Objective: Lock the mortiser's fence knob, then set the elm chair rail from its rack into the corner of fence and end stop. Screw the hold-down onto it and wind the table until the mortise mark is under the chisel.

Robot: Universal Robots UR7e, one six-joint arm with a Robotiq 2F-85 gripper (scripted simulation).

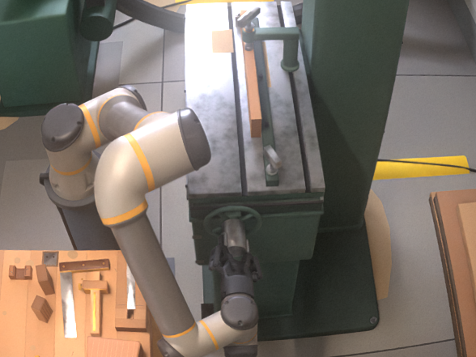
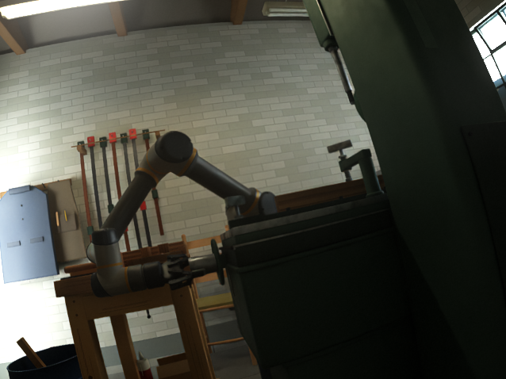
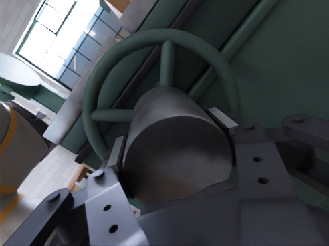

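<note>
The steel hub [image 1: 235, 232] [image 3: 175, 147] of the green table handwheel [image 1: 232, 220] [image 2: 217, 261] [image 3: 160, 87] sticks out from the front of the mortiser. My gripper [image 1: 234, 247] [image 2: 195, 264] [image 3: 174, 133] is clamped around this hub. On the table above, the elm chair rail [image 1: 253, 90] lies along the fence [image 1: 267, 110]. Its far end sits under the hold-down [image 1: 275, 41] [image 2: 351, 163], whose screw handle [image 1: 247, 17] stands over it. The fence knob [image 1: 272, 158] is near the fence's front end.
The mortiser's dark green base [image 1: 283, 268] and tall column [image 1: 352, 77] stand right behind my gripper. A wooden bench with tools [image 1: 69, 296] is at the left, close to my arm. Clamps [image 2: 118, 179] hang on the brick wall.
</note>
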